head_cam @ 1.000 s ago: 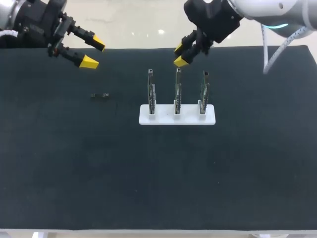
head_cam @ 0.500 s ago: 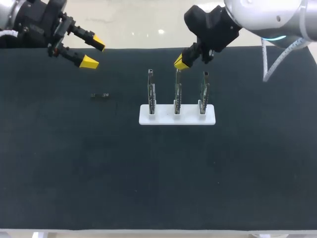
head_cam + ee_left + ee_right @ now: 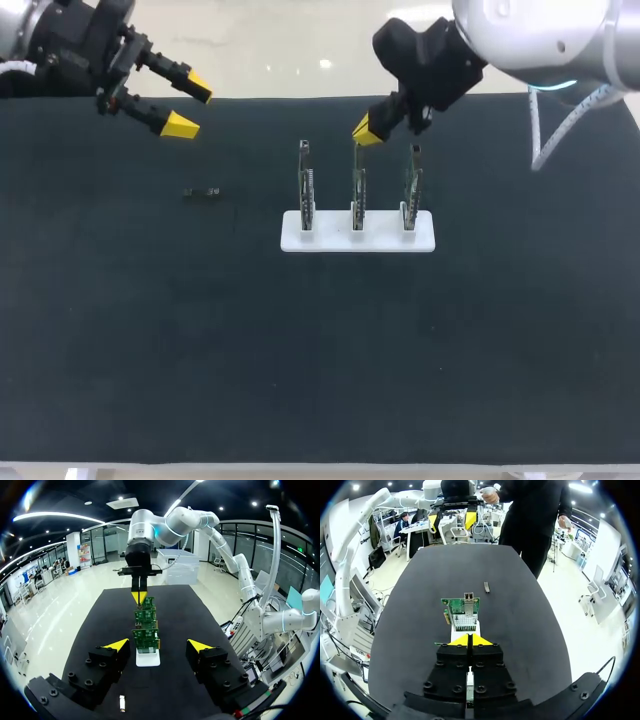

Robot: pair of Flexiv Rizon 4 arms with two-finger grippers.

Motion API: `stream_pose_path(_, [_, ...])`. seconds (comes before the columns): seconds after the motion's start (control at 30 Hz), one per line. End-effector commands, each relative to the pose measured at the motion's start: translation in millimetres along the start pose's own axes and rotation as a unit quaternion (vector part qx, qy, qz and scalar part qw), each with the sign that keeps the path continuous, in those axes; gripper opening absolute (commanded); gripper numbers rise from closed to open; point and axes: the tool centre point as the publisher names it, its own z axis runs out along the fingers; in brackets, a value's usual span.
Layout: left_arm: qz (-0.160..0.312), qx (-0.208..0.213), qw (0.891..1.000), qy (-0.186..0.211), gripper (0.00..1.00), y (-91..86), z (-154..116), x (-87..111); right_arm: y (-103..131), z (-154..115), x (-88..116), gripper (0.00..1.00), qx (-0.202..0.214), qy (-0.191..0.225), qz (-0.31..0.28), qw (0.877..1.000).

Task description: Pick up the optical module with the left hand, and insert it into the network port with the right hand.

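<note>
Dark optical module [image 3: 201,192] lies lengthwise L-R in frame, below my released left tool [image 3: 190,107]; clenched right tool [image 3: 365,131] sits farther off.

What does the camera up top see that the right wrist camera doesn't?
Only the head view shows three upright green circuit boards apart in a row. Only the right wrist view shows the nearest board flat-on, with its silver network port. Both show the small dark optical module on the black mat, the white plastic stand and the right gripper with yellow tips.
</note>
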Motion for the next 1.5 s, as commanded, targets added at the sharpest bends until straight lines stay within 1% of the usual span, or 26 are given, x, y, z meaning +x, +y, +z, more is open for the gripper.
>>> stream_pose_path(0.03, [-0.001,0.0,1.0,0.002,1.0,0.4,0,-0.4,2,4,4,0.0,0.001,-0.002,-0.001,1.0])
stream_pose_path(0.23, [-0.001,0.0,1.0,0.002,1.0,0.4,0,-0.4,2,6,7,0.0,0.003,-0.004,-0.001,1.0])
stream_pose_path(0.37, [-0.001,0.0,1.0,0.002,1.0,0.4,0,-0.4,1,3,2,0.0,0.002,-0.004,0.001,1.0])
stream_pose_path(0.63, [-0.001,0.0,1.0,0.002,1.0,0.4,0,-0.4,-3,-20,-9,0.0,0.005,-0.014,0.009,1.0])
stream_pose_path(0.8, [-0.001,0.0,1.0,0.002,1.0,0.4,0,-0.4,-7,-38,-7,0.0,0.004,-0.014,0.009,1.0])
stream_pose_path(1.0, [-0.001,0.0,1.0,0.002,1.0,0.4,0,-0.4,-13,-68,7,0.0,0.004,-0.008,0.003,1.0])
stream_pose_path(1.23, [-0.001,0.0,1.0,0.002,1.0,0.4,0,-0.4,-19,-109,34,0.0,0.007,-0.006,-0.006,1.0])
stream_pose_path(1.33, [-0.001,0.0,1.0,0.002,1.0,0.4,0,-0.4,-21,-124,45,0.0,0.001,-0.008,-0.011,1.0])
stream_pose_path(1.5, [-0.001,0.0,1.0,0.002,1.0,0.4,0,-0.4,-23,-142,61,0.0,-0.003,-0.009,-0.014,1.0])
